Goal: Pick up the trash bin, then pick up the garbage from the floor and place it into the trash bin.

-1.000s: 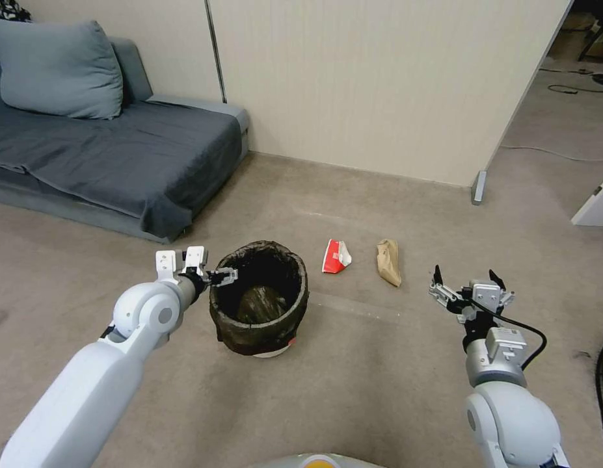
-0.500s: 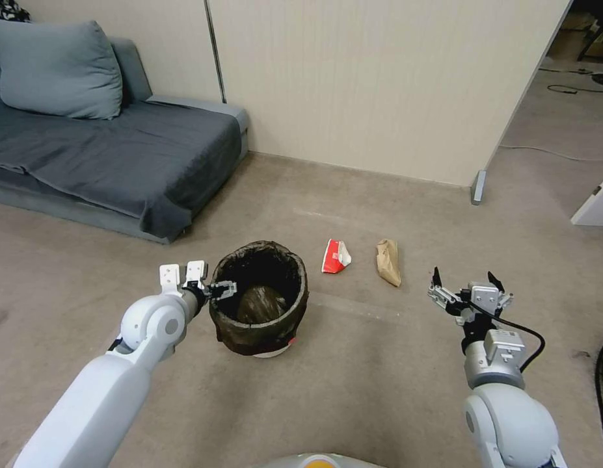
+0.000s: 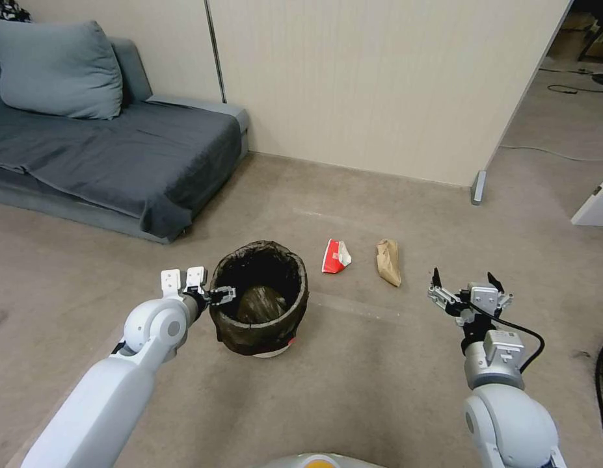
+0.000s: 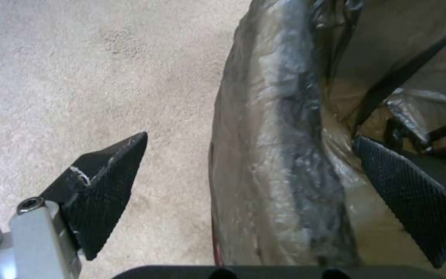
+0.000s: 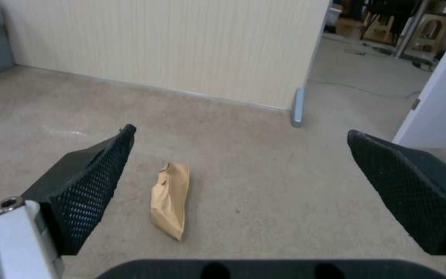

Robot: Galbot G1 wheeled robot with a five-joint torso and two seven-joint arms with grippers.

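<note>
The left pincer (image 3: 222, 296) is spread wide astride the rim of the small round white plastic trash bin lined with a dark brown-black bag (image 3: 259, 298): in the left wrist view one mesh-faced finger (image 4: 104, 190) hangs outside over the beige-grey carpet floor (image 4: 78, 77), the other finger (image 4: 414, 197) sits inside the bin, and neither pad presses the bagged rim (image 4: 275, 155) between them. Deep in the bin lies a dark lump, too shadowed to identify; most of the bin's white wall is hidden under the bag.

Beyond the bin, on the side away from this pincer, a crushed red-and-white paper cup (image 3: 335, 256) lies on the floor, with a crumpled brown paper bag (image 3: 389, 261) just past it.

The right pincer (image 3: 467, 285) hovers wide apart, empty, nearer the robot than the brown bag, well clear of it.
</note>
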